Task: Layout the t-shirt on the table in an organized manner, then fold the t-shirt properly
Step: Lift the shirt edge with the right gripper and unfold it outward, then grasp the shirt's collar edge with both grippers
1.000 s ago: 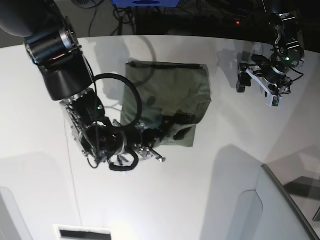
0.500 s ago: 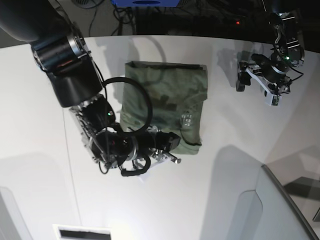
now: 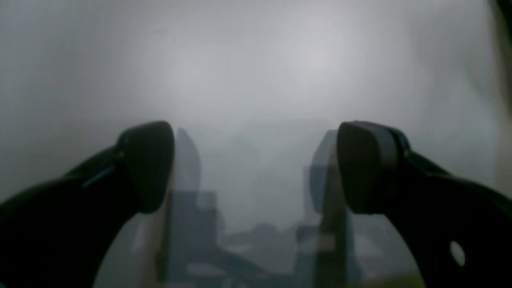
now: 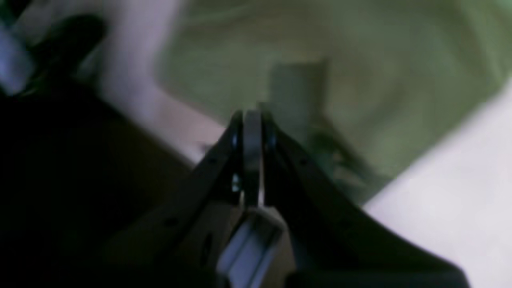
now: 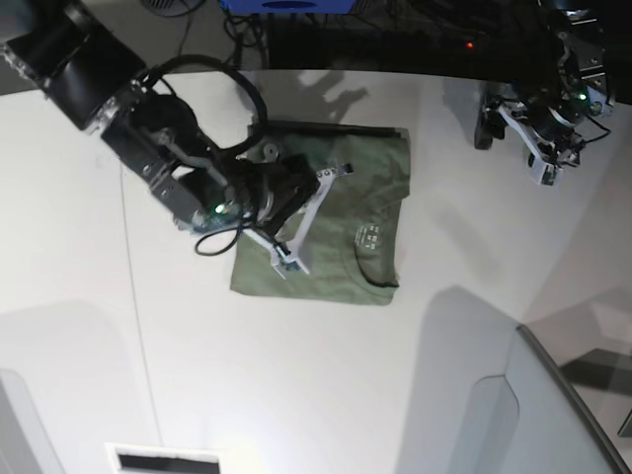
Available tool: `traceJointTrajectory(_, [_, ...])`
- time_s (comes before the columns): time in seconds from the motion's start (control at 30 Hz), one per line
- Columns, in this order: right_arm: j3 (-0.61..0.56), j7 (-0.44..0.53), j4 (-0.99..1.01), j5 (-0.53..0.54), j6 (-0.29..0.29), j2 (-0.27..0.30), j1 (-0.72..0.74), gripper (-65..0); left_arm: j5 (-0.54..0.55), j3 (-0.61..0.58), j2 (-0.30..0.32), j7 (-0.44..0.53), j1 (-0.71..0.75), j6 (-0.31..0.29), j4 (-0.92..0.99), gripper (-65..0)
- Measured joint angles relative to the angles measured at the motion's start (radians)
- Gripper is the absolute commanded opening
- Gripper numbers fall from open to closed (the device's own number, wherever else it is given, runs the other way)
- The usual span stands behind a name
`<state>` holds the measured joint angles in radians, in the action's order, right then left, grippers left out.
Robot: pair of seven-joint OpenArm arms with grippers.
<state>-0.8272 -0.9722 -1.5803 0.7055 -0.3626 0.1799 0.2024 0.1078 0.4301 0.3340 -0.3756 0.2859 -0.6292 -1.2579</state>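
Observation:
The olive-green t-shirt lies flat on the white table as a folded rectangle, its collar and white label toward the near right corner. My right gripper hovers over the shirt's left half. Its fingers are pressed shut with no cloth seen between them, and the shirt fills the blurred background beyond. My left gripper is at the far right of the table, well away from the shirt. It stands wide open over bare table, with nothing between its fingertips.
A grey angled panel rises at the near right corner. Dark cables and equipment sit beyond the table's curved far edge. A white slotted piece lies at the near edge.
My right arm swung from the shirt's near-left edge up and over the shirt's middle. The shirt's near part now lies flat and uncovered. My left gripper drifted slightly toward the far right.

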Motion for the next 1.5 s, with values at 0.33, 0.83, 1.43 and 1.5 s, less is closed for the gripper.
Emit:
traceJointTrajectory(0.33, [-0.151,-0.005,-0.002,-0.289,-0.039,-0.124,-0.045,-59.3,0.003,-0.003,0.077,0.005,-0.006,0.0,0.076,-2.6])
traceJointTrajectory(0.83, [-0.259,0.103,0.129,-0.38,-0.031,-0.158,-0.043,-64.5,-0.001,-0.004,0.024,-0.011,-0.019,0.002,0.017,-2.6])
traceJointTrajectory(1.43, [0.182,-0.03,-0.153,-0.382,-0.004,-0.016,-0.235,-64.2,0.006,-0.395,-0.215,-0.013,-0.04,-0.072,-0.316,-2.8])
traceJointTrajectory(1.5, [0.178,0.01,-0.139,-0.368,0.006,-0.02,-0.245,-64.2,0.0,-0.424,-0.226,-0.013,-0.065,-0.071,-0.275,-2.8])
